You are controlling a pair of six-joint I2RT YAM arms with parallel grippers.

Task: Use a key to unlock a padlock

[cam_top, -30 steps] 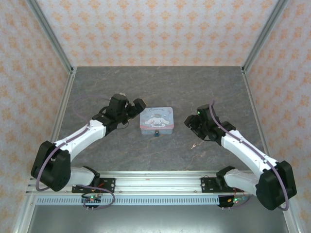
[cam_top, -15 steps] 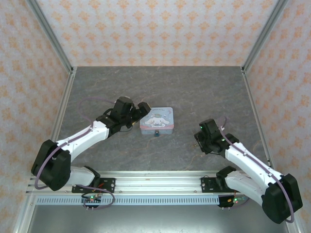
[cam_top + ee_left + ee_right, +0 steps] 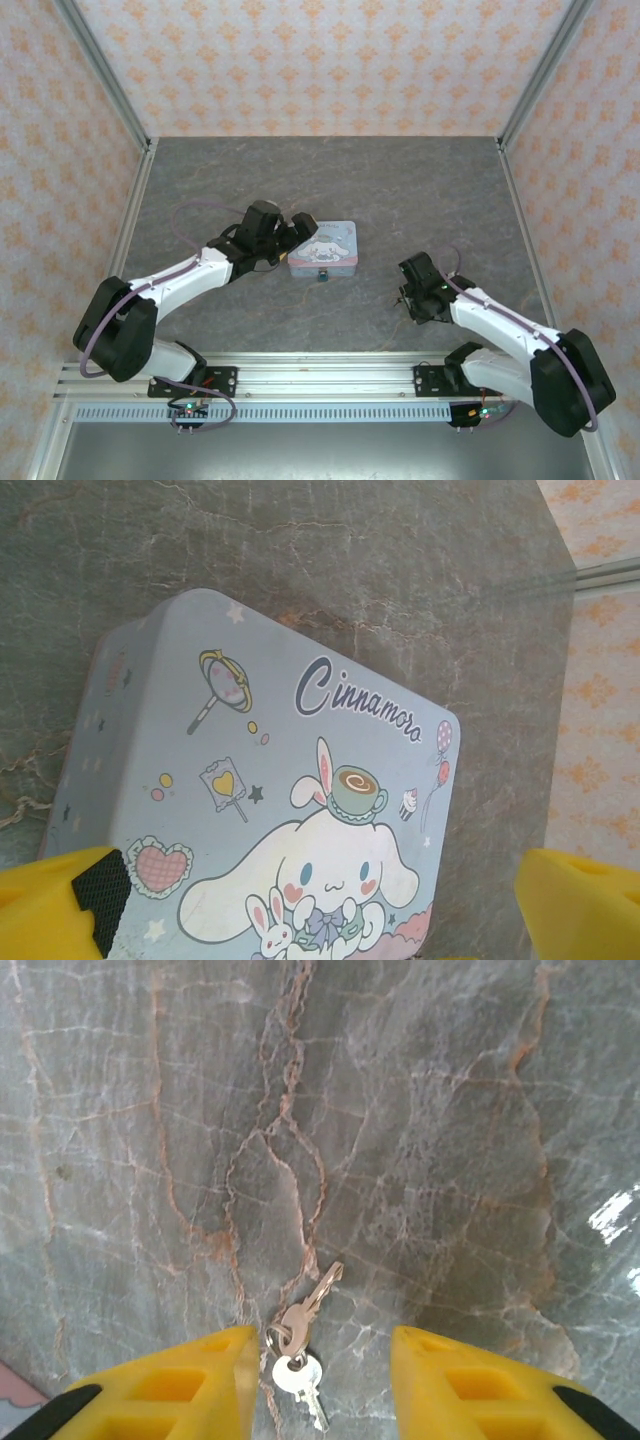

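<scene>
Key [image 3: 318, 1290] and padlock [image 3: 323, 275] lie well apart on the grey marbled table [image 3: 400, 190]. From the right wrist the key rests flat on the stone, pale gold, its blade pointing up and to the right, its head joined by a small ring [image 3: 278, 1340] to a second, silvery key [image 3: 300, 1380] that points down. The right fingers [image 3: 200, 1385] are partly open and closing, grasping nothing. The ring and the silvery key lie in the gap between the two yellow tips (nearer the left-hand one in that view), while the gold blade reaches out just past the tips; whether the tips touch the table cannot be told. From above, the padlock is a small blue speck at the middle of the near edge of the pastel tin [image 3: 323, 248], on the side toward the arms. The left fingers [image 3: 55, 905] are released, one tip at the tin's left corner over the lid, the other off its right side, so the printed lid sits between them.
</scene>
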